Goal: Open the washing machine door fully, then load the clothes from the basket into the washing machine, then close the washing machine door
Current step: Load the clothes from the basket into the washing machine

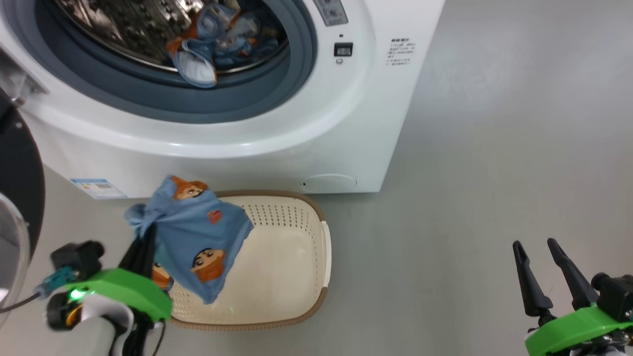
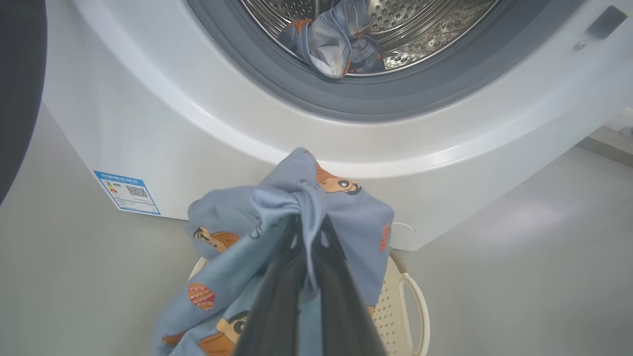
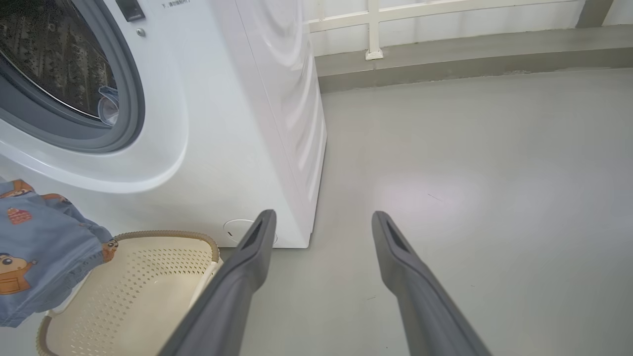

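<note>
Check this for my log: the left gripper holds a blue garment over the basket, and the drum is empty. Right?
Not quite: the left gripper holds the blue garment over the basket, but the drum is not empty; the head view shows another blue bundle inside it.

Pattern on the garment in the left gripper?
Light blue garment with orange-brown cartoon character prints; clearest in the head view, pinched by the left gripper.

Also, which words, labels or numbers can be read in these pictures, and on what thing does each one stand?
Blue label sticker low on the big white washing machine: QR code and print, too small to read.
Dark print block on its front: blurred, unreadable.
Grey panel: marks unreadable.
Nothing can be quoted.
</note>
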